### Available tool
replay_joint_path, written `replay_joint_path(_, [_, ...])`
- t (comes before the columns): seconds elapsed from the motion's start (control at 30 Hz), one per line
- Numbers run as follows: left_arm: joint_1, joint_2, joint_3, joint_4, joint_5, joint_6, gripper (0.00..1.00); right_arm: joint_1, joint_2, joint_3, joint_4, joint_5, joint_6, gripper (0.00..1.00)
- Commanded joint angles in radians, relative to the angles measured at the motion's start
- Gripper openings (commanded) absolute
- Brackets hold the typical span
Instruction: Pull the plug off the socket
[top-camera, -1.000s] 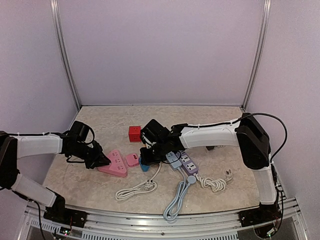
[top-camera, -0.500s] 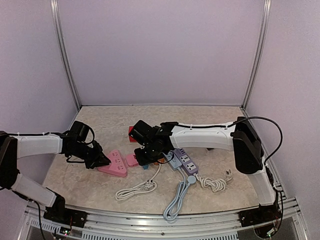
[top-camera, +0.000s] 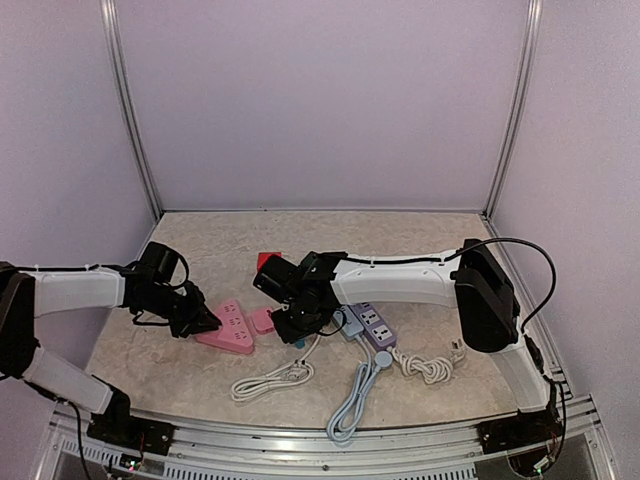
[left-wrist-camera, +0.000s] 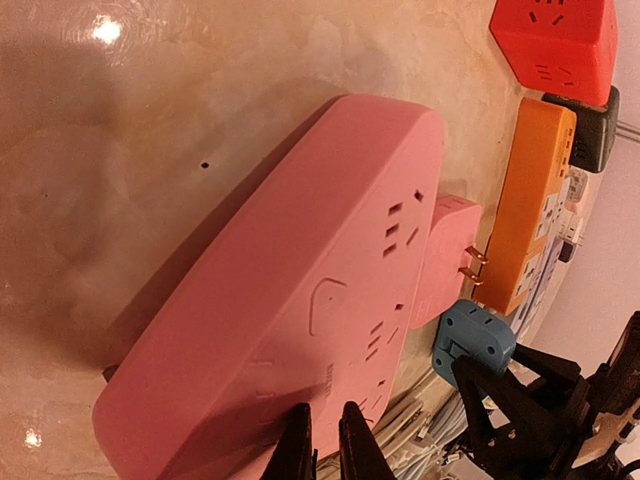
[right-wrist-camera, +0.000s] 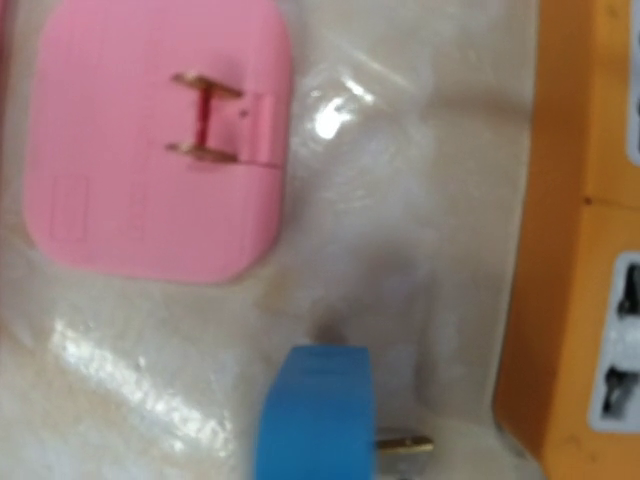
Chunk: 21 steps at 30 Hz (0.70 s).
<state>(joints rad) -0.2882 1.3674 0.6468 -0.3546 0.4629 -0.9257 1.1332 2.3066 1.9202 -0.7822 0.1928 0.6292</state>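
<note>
Blue plug (right-wrist-camera: 318, 420) | prong clear of orange socket (right-wrist-camera: 565, 200) | touching right fingers (left-wrist-camera: 510, 395)

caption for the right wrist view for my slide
Right wrist close-up: blue plug sits clear of the orange power strip, with a pink adapter lying prongs-up beside it.

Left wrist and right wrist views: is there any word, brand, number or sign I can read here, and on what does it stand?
No readable text in any view.
On the pink power strip: only an embossed rounded-square outline and socket slots, no letters.
On the pink adapter: faint embossed rectangles, too blurred to read.
On the orange power strip, red cube socket and blue plug: no legible print.
</note>
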Motion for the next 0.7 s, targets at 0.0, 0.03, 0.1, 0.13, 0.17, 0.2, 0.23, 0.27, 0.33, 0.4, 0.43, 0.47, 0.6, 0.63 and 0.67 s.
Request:
replay_joint_path(0.0, [0.008,0.041,-0.022,-0.137,-0.076,0.015,0.1,0.014,0.01,0.025,-0.029,0.002,-0.022,0.36])
replay_joint_path(0.03, [0.008,0.041,-0.022,-0.136,-0.076,0.015,0.1,0.014,0.006,0.025,-0.028,0.0,-0.024,0.39])
replay_joint_path(0.1, [0.008,0.043,-0.023,-0.135,-0.075,0.015,0.1,0.015,0.0,0.025,-0.024,-0.005,-0.029,0.42])
replay_joint_path(0.13, [0.008,0.046,-0.023,-0.133,-0.074,0.015,0.1,0.015,-0.002,0.028,-0.021,-0.008,-0.03,0.43])
replay_joint_path(0.17, [0.009,0.047,-0.024,-0.132,-0.074,0.015,0.1,0.016,-0.004,0.031,-0.019,-0.013,-0.03,0.43])
replay_joint_path(0.2, [0.008,0.047,-0.024,-0.131,-0.073,0.016,0.1,0.017,-0.006,0.033,-0.017,-0.018,-0.031,0.43])
replay_joint_path(0.23, [0.009,0.048,-0.024,-0.13,-0.074,0.013,0.1,0.017,-0.007,0.035,-0.014,-0.022,-0.032,0.44])
replay_joint_path(0.27, [0.009,0.048,-0.024,-0.13,-0.074,0.013,0.1,0.019,-0.009,0.038,-0.013,-0.026,-0.034,0.43])
replay_joint_path(0.33, [0.008,0.051,-0.024,-0.129,-0.073,0.015,0.1,0.022,-0.012,0.042,-0.006,-0.033,-0.037,0.44])
replay_joint_path(0.4, [0.009,0.053,-0.024,-0.128,-0.073,0.016,0.1,0.023,-0.016,0.043,0.004,-0.045,-0.04,0.44])
replay_joint_path(0.43, [0.008,0.053,-0.024,-0.129,-0.073,0.017,0.1,0.025,-0.018,0.043,0.01,-0.053,-0.044,0.45])
replay_joint_path(0.47, [0.008,0.053,-0.024,-0.129,-0.073,0.016,0.1,0.025,-0.019,0.043,0.015,-0.058,-0.047,0.45])
replay_joint_path(0.6, [0.009,0.053,-0.021,-0.127,-0.069,0.014,0.1,0.026,-0.019,0.029,0.048,-0.093,-0.05,0.46])
replay_joint_path(0.63, [0.009,0.053,-0.02,-0.127,-0.069,0.015,0.1,0.026,-0.019,0.027,0.055,-0.099,-0.049,0.46])
replay_joint_path(0.67, [0.008,0.052,-0.019,-0.129,-0.069,0.015,0.1,0.026,-0.018,0.027,0.06,-0.103,-0.049,0.46])
